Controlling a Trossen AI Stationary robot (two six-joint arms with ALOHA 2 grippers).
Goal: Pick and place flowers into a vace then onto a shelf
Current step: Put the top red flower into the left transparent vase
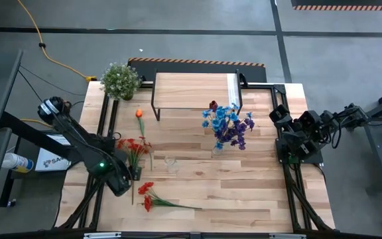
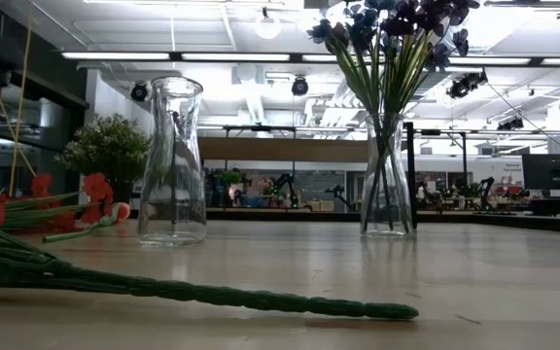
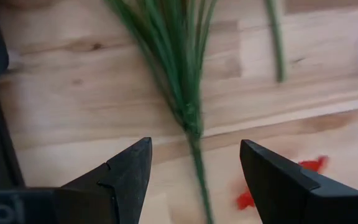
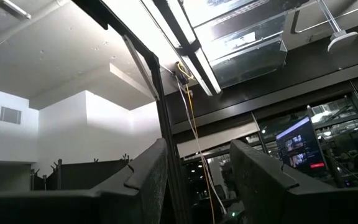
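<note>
Wooden table (image 1: 244,192) bears red flowers (image 1: 132,147) with green stems.

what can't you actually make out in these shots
- Red flower bunch: left wrist view shows only blurred stems running off the edge; blooms cut off.
- Blue and purple flowers: low view crops the tops at the upper edge.
- Empty glass vase: high view, too small and clear to trace.
- Right gripper: right wrist view points at the ceiling, so no table shows.
</note>
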